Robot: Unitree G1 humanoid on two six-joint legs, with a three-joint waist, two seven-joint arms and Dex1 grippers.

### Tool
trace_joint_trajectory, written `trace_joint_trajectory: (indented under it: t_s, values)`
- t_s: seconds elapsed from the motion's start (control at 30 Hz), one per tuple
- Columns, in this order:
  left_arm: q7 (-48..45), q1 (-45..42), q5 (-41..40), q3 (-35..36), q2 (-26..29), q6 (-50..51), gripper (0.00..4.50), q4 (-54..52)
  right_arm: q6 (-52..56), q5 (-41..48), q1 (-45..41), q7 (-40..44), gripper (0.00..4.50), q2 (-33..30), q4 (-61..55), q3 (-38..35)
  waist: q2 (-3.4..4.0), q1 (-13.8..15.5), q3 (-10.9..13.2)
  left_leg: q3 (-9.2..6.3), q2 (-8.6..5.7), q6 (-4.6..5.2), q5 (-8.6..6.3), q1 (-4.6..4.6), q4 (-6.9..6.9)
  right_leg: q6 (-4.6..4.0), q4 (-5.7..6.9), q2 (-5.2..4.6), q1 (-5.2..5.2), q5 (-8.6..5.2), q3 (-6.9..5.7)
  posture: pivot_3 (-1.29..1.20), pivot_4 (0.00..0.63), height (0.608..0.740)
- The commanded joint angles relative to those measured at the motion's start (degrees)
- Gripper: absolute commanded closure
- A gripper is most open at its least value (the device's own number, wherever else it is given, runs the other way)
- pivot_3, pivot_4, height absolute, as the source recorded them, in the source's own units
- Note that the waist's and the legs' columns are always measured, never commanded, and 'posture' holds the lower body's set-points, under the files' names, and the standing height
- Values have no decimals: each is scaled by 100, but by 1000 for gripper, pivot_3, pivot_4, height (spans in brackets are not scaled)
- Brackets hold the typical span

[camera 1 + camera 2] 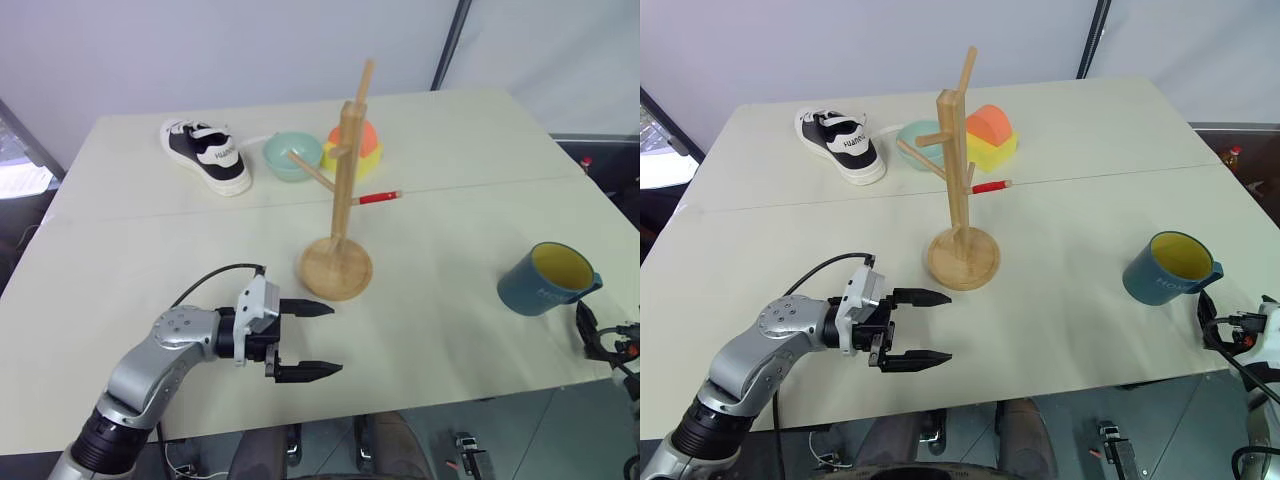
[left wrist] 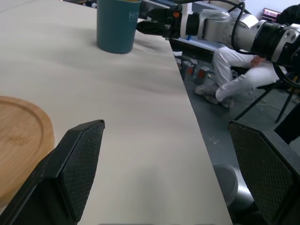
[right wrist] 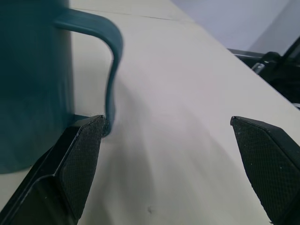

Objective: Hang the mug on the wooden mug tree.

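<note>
**Mug sitting on the right, both end effectors spread wide**

Cream-coloured worktop [image 1: 180,290] with a seam running left to right, pale wall behind it. Right in the middle stands the wooden mug tree [image 1: 340,205], upright on its round disc base, pegs bare.

Over on the right, close to the near edge, is the mug [image 1: 545,278], upright, yellow inside showing, handle pointing right. It's well apart from the tree.

Left end effector [image 1: 312,340] hovers over the near part of the worktop, pointing right, just near-left of the tree's base, fingers spread and pinching nothing. Right end effector [image 3: 173,154] is at the near right edge just beside the mug's handle. From the right wrist view its fingers are spread wide too, and one fingertip [image 3: 86,140] sits right at the lower end of the handle; can't tell if it's actually touching.

Far side clutter: a black-and-white sneaker [image 1: 205,155] on the left, a pale teal bowl [image 1: 292,155], and an orange-and-yellow block thing [image 1: 366,146] behind the tree.
</note>
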Motion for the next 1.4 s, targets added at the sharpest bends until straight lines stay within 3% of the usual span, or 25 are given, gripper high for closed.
trace_joint_trajectory:
  t_s: [0.03, 0.73, 0.8, 0.87, 1.03, 1.07, 1.3, 1.4]
  values:
    - [22, 69, 5, -12, 8, -165, 0, -133, 2, 79, -64, 74, 45, -112, -3, -33, 0, 0, 0, 0, 0, 0, 0, 0, 1, 0, 1, 0, 0, 0, 0, 0, 150, 740]
    - [165, 135, 132, -50, 0, -343, 0, -47, 71, 401, -1213, 1088, 45, -465, 1405, 247, -2, -6, 1, 2, 1, 9, 5, 0, 9, 1, 6, 2, 0, 1, 0, 0, 150, 740]
    - [185, 157, 131, -48, 8, -350, 0, -65, 76, 443, -1288, 1207, 565, -464, 1453, 285, -2, -5, 1, 2, 1, 10, 5, 0, 11, 1, 12, 2, -1, 0, 0, 0, 150, 740]
    - [206, 172, 136, -46, 11, -360, 0, -72, 77, 474, -1359, 1290, 1358, -466, 1499, 324, -2, -6, 1, 2, 1, 10, 5, 1, 13, 1, 19, 2, -2, 0, 0, 0, 150, 740]
    - [244, 185, 153, -53, 5, -381, 0, -61, 109, 596, -1448, 1556, 4078, -477, 1560, 374, -2, -1, 1, 2, 1, 10, 5, 1, 19, 1, 28, 1, -4, 0, 0, 0, 150, 740]
    - [261, 191, 160, -62, -6, -382, 0, -61, 145, 640, -1447, 1634, 4442, -474, 1538, 385, -3, -3, 2, 2, 1, 10, 5, 1, 19, 1, 29, 1, -4, 0, 0, 0, 150, 740]
    - [372, 221, 165, -43, -59, -392, 0, -23, 136, 535, -1247, 1658, 4442, -563, 844, 547, -2, -1, 2, 4, 1, 9, 5, 1, 19, 1, 35, -3, -8, 0, 1, 0, 150, 740]
    - [410, 289, 257, 123, -21, -611, 0, 107, -70, -56, -924, 1943, 4442, -996, -648, 1157, 8, -11, 5, 9, 1, 9, 5, -3, 18, 1, 42, -7, -20, 0, 2, 0, 150, 740]
